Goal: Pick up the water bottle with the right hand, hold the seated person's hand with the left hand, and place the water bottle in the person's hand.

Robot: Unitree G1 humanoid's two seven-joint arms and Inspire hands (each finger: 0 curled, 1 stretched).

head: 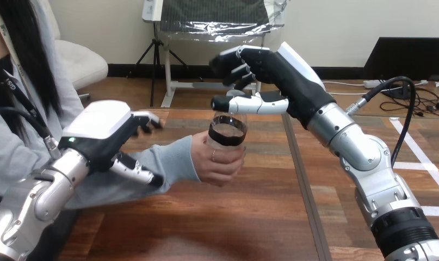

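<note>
Fingers of the right robot hand (277, 73) are spread, holding nothing; the water bottle (227, 133) stands upright just below it, inside the person's hand (217, 163). The left robot hand (105, 130), farther off, is open beside the person's forearm (173, 157).

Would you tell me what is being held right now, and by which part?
The person's hand grips the water bottle round its body. The right hand is open above it. The left hand does not grip the forearm.
</note>
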